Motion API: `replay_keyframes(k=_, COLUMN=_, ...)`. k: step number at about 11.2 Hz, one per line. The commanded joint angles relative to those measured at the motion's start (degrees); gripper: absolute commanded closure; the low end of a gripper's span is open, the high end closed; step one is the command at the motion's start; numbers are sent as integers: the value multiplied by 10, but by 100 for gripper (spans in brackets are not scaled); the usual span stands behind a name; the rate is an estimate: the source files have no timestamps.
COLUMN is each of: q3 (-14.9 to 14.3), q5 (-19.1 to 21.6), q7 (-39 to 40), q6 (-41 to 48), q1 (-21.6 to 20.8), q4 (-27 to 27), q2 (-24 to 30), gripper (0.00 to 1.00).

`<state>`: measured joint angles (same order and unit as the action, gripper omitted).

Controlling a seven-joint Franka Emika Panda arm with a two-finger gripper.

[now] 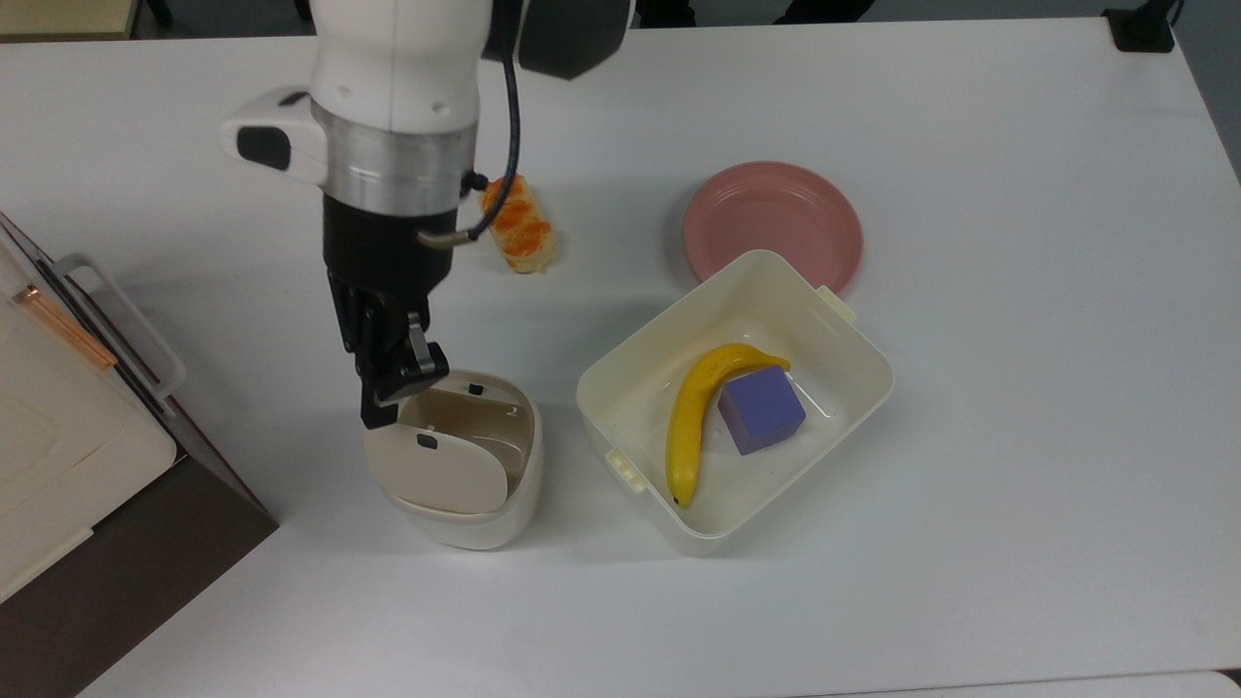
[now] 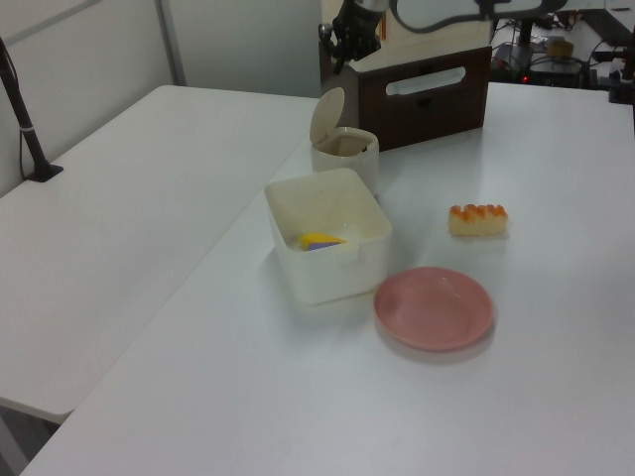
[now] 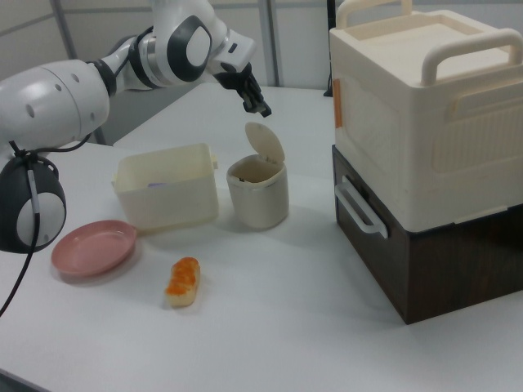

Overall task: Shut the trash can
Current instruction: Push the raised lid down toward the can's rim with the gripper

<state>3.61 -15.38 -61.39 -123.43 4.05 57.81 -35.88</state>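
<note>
Three views differ: the right view shows the pincer (image 3: 260, 106) above the trash can (image 3: 258, 193) with its raised lid (image 3: 266, 141); the fingers are closed.

Banana (image 1: 693, 417) and purple cube (image 1: 761, 409) in tub (image 1: 620, 373)

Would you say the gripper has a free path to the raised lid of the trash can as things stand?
Probably yes. The gripper hangs above the upright lid of the trash can, apart from it, with open air between them. The tub stands off to the right view's left.
</note>
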Motion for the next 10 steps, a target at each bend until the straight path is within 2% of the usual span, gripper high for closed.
replay_keyframes(k=1, q3=-14, q5=-30, q7=-17, q6=-7, q1=-19, q4=-17, q2=-21, gripper=100)
replay_keyframes(k=10, q3=-11, q5=-43, q7=-17, q6=-9, q1=-21, q4=-15, q2=-27, gripper=100)
